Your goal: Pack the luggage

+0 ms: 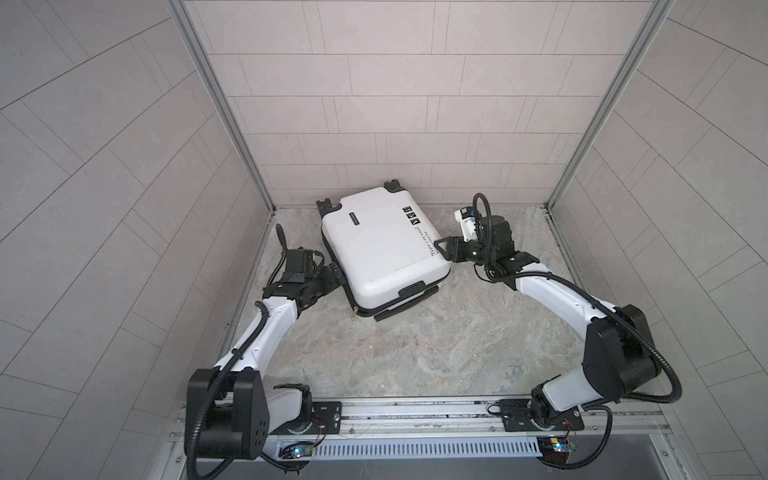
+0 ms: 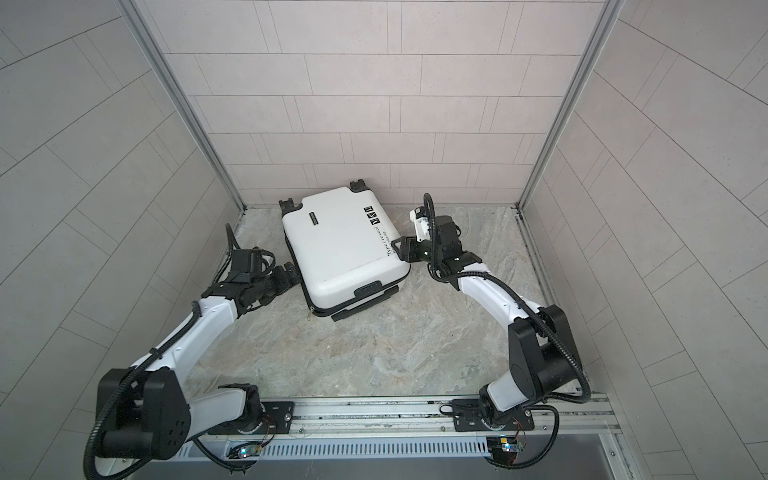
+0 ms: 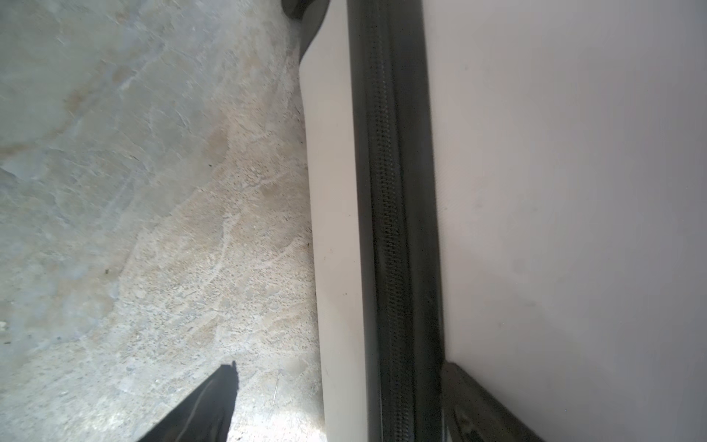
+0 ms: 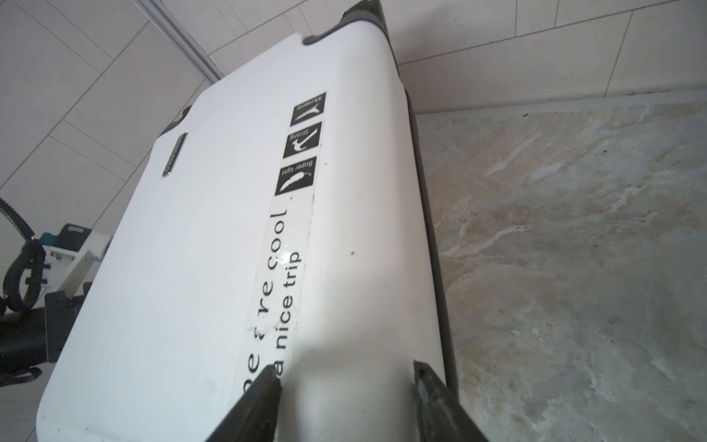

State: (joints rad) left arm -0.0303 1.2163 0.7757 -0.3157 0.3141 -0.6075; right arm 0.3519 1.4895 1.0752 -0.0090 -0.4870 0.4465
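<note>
The luggage is lying closed and flat on the table, directly between the two grippers, with its wheels turned toward the back wall. The left gripper is being held low against the side of the case, its fingers spread wide. In the left wrist view one finger is hanging over bare table, clear of the shell. The other finger is being laid at the upper half, so the zipper trim is running straight ahead between them. Nothing is being pinched there. This placement is being judged as a brace against the side or a line-up on the seam, since the zipper is looking shut along the stretch in view.

The right gripper is being held over the opposite edge, its fingers likewise parted. Just ahead of them, and below the gap, the printed text and the white lid are being shown, and no part of the case is being clamped.

With one gripper on each flank, the case is probably being steadied or squared up so that it is kept from sliding when the seam is worked. No loose things are being shown beside either gripper, so the packing is being judged as either nearly finished or not yet begun. Which of the two it is cannot be told.
</note>
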